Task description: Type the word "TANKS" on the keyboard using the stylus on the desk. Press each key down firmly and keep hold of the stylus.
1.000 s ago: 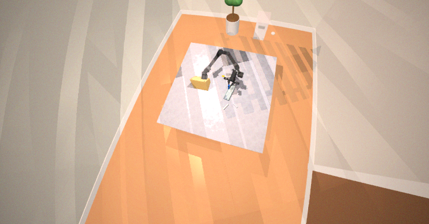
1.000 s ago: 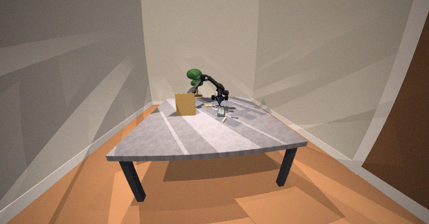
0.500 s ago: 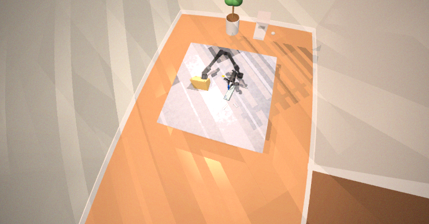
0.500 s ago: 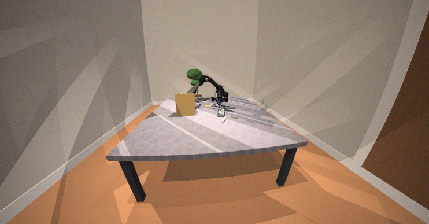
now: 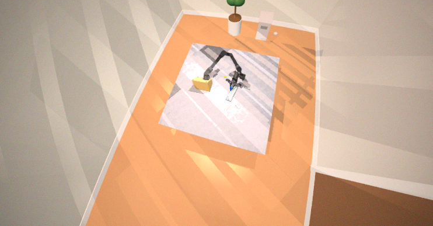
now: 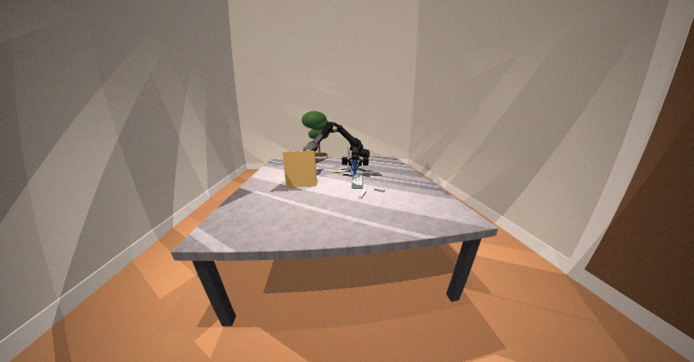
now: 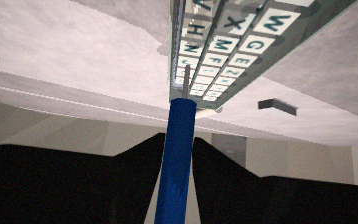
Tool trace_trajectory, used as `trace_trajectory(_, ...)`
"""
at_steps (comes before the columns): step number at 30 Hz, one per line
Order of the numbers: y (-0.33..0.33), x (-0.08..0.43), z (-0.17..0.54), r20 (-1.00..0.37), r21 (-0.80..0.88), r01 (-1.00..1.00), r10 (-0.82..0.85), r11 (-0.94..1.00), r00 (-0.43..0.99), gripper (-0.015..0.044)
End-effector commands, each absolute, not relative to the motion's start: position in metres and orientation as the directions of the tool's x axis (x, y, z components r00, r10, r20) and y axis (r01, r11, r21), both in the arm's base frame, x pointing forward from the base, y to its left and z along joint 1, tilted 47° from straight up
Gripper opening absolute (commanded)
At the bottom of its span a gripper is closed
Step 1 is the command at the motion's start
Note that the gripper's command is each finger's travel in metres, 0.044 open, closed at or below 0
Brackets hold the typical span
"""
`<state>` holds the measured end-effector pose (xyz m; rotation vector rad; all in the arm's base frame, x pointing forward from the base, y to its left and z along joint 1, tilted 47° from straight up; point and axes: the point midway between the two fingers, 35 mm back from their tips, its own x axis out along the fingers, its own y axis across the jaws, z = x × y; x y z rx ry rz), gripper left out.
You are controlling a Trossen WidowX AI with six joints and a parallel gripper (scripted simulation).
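Observation:
The blue stylus points away from the wrist camera, its thin grey tip out in front. My gripper is shut on the stylus body, with a black finger on each side. The keyboard lies on the desk beneath the stylus. In the wrist view its white keys stand in three rows, with V, H, N, then X, M, F, and W, G, E readable. The tip appears over the far part of the row with H and N, near a J. Whether it touches a key cannot be told.
A yellow box stands left of the keyboard by the arm's base. A small yellow item lies behind. A whitish stick and a grey angled piece lie beyond the keyboard's far end.

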<state>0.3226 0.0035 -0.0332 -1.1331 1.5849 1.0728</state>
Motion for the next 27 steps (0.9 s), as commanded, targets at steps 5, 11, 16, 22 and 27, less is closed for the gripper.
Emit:
trace_trajectory(5,0.0046,0.3226,-0.0336,-0.962,0.148,-0.966,-0.196,0.213,-0.191,0.0081)
trace_trajectory(11,0.0055,0.3226,-0.0325,-0.962,0.148,-0.966,-0.196,0.213,-0.191,0.0081)
trace_trajectory(16,0.0055,0.3226,-0.0325,-0.962,0.148,-0.966,-0.196,0.213,-0.191,0.0081)
trace_trajectory(22,0.0069,0.3226,-0.0327,-0.962,0.148,-0.966,-0.196,0.213,-0.191,0.0081)
trace_trajectory(27,0.0097,0.3227,-0.035,-0.962,0.148,-0.966,-0.196,0.213,-0.191,0.0081)
